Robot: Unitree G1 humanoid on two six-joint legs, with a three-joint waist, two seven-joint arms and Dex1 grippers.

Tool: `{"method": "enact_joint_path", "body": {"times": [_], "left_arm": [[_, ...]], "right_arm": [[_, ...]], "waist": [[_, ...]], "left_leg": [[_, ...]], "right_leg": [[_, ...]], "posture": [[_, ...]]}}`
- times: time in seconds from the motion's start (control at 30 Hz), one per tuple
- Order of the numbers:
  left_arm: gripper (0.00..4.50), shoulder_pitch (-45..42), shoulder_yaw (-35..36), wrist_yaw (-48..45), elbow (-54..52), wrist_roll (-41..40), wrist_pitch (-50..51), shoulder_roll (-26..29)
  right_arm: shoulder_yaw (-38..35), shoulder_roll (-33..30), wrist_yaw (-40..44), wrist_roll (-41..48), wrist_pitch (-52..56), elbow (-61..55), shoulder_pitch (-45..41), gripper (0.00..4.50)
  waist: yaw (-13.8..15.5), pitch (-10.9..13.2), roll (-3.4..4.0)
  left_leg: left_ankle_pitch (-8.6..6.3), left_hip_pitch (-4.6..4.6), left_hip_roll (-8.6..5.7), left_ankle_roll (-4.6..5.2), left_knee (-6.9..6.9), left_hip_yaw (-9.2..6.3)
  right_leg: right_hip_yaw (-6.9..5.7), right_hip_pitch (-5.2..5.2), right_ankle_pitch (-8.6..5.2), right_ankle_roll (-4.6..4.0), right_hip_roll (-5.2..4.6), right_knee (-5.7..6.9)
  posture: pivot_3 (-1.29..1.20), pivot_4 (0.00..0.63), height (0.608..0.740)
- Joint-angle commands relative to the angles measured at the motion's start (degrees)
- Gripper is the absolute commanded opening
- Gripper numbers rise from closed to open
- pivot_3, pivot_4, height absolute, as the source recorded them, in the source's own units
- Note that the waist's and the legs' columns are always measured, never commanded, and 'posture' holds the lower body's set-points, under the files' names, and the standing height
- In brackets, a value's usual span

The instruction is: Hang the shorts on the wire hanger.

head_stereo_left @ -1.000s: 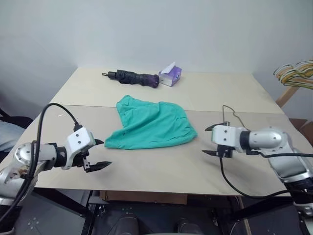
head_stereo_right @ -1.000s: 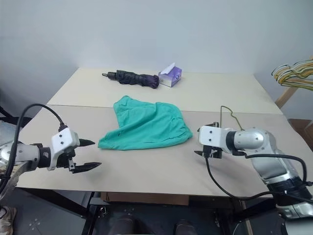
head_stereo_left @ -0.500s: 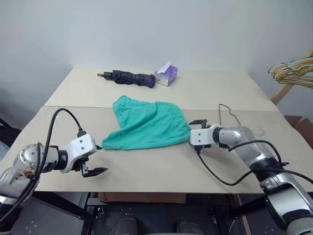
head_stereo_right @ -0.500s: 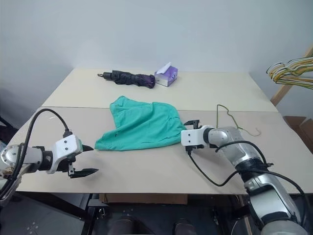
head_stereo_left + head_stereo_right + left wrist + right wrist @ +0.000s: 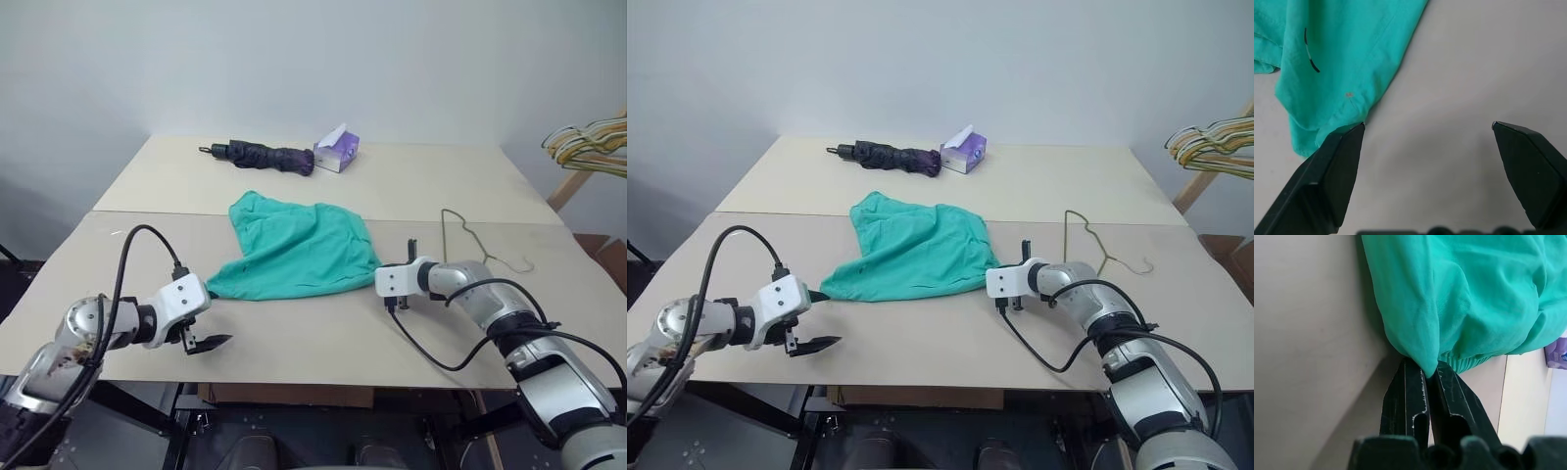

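The teal-green shorts (image 5: 299,250) lie crumpled in the middle of the table. My right gripper (image 5: 379,277) is at their right edge, and in the right wrist view it (image 5: 1425,373) is shut on a fold of the shorts (image 5: 1464,293). My left gripper (image 5: 210,315) stands open just off the shorts' near left corner; in the left wrist view that corner (image 5: 1332,73) lies beside one fingertip (image 5: 1347,147), with nothing between the fingers. The wire hanger (image 5: 477,238) lies flat on the table to the right of the right gripper.
A dark folded umbrella (image 5: 260,155) and a purple tissue box (image 5: 339,149) lie at the back of the table (image 5: 294,343). A bunch of coloured hangers (image 5: 588,147) hangs off the table at the far right. A black cable trails from each wrist.
My right gripper has moved left and down to the shorts' right edge and shut on the fabric. The left gripper, still open, has edged toward the shorts' left corner.
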Motion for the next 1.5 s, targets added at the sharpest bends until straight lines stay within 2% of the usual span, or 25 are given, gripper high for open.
{"method": "enact_joint_path", "body": {"times": [0.03, 0.17, 0.33, 0.47, 0.83, 0.87, 0.97, 1.1, 1.33, 1.43, 1.5], "left_arm": [[4.50, -4.89, -2.22, 4.78, 6.95, 5.21, -5.78, -3.27], [4.50, -9.03, -4.28, 6.87, 13.86, 8.41, -8.97, -6.21], [4.50, -13.29, -5.14, 4.67, 19.70, 6.44, -6.27, -10.89], [3.65, -14.23, -7.01, 2.90, 22.07, 8.48, -7.14, -10.75], [0.33, -14.19, -4.88, 3.21, 21.12, 8.75, -6.63, -9.07], [0.13, -13.85, -4.59, 2.90, 20.46, 8.46, -6.60, -8.69], [0.06, -11.46, -3.67, 1.78, 17.00, 8.02, -6.52, -6.38], [0.06, -3.83, -1.78, -2.64, 7.69, 8.01, -7.54, 1.83], [0.06, 10.42, 8.47, -14.67, -8.81, -0.32, -0.77, 16.46], [0.06, 12.46, 11.28, -17.21, -12.98, -3.37, 1.91, 19.17], [0.06, 10.09, 11.06, -17.05, -14.02, -4.69, 3.16, 19.25]], "right_arm": [[-1.68, 0.23, -1.05, 0.70, 1.37, -1.67, 0.15, 0.04], [-2.03, -0.11, -0.40, 1.24, 2.04, -3.81, 1.54, 0.04], [-2.74, -0.16, 1.34, 2.43, 3.39, -6.36, 3.19, 0.04], [-3.11, -0.54, 1.59, 2.15, 4.47, -8.03, 4.03, 0.00], [-4.18, -1.31, 2.29, 2.63, 6.67, -11.92, 5.73, 0.00], [-4.22, -1.49, 2.52, 2.72, 6.74, -12.50, 5.92, 0.00], [-4.43, -3.05, 4.25, 2.91, 7.02, -16.55, 7.18, 0.00], [-4.81, -8.22, 12.34, 5.38, 7.46, -28.02, 10.86, 0.00], [-6.07, -19.73, 33.86, 22.75, 14.16, -50.96, 17.96, 0.00], [-6.84, -21.89, 39.01, 30.15, 18.01, -55.99, 18.25, 0.00], [-7.81, -20.42, 39.55, 34.69, 25.02, -57.28, 16.53, 0.00]], "waist": [[0.02, -0.01, -0.01], [0.00, -0.01, -0.01], [-0.09, -0.02, 0.00], [-0.16, -0.05, 0.05], [-0.47, -0.07, 0.06], [-0.47, -0.07, 0.06], [-0.52, -0.06, 0.07], [-0.67, -0.04, 0.08], [-0.37, 0.03, 0.10], [-0.26, 0.07, 0.13], [-0.20, 0.06, 0.11]], "left_leg": [[0.00, 0.03, 0.00, 0.00, 0.00, 0.00], [0.00, 0.00, -0.01, 0.00, 0.00, 0.01], [0.00, 0.00, -0.01, 0.00, 0.01, 0.00], [0.00, 0.02, -0.02, 0.00, 0.01, 0.00], [0.00, 0.07, -0.01, 0.00, 0.01, 0.00], [0.00, 0.07, -0.01, 0.00, 0.01, 0.00], [0.00, 0.00, -0.01, 0.00, 0.00, 0.00], [-0.03, -0.08, 0.01, -0.01, -0.04, 0.01], [-0.04, 0.02, 0.06, -0.01, -0.03, 0.03], [-0.04, 0.11, 0.06, -0.01, 0.00, 0.03], [-0.04, 0.19, 0.08, -0.01, 0.00, 0.02]], "right_leg": [[0.00, 0.03, 0.00, 0.00, 0.00, -0.01], [0.00, 0.01, 0.00, 0.00, 0.00, -0.01], [0.00, 0.02, 0.01, 0.00, 0.00, 0.01], [0.01, 0.03, 0.01, 0.00, 0.01, 0.01], [0.02, 0.06, 0.00, 0.00, 0.01, 0.03], [0.02, 0.06, 0.00, 0.00, 0.01, 0.03], [0.02, 0.00, 0.00, 0.00, 0.01, 0.02], [0.03, -0.09, -0.03, 0.01, 0.00, -0.03], [-0.04, 0.00, -0.10, -0.02, -0.03, -0.02], [-0.05, 0.07, -0.29, 0.24, -0.03, -0.01], [-0.07, 0.11, -0.40, 0.37, -0.02, 0.00]], "posture": [[0.18, 0.000, 0.740], [0.17, 0.000, 0.740], [0.15, 0.000, 0.740], [0.14, 0.000, 0.740], [0.15, 0.000, 0.740], [0.15, 0.000, 0.740], [0.16, 0.000, 0.740], [0.16, 0.000, 0.740], [0.17, 0.000, 0.740], [0.18, 0.000, 0.740], [0.18, 0.000, 0.740]]}}
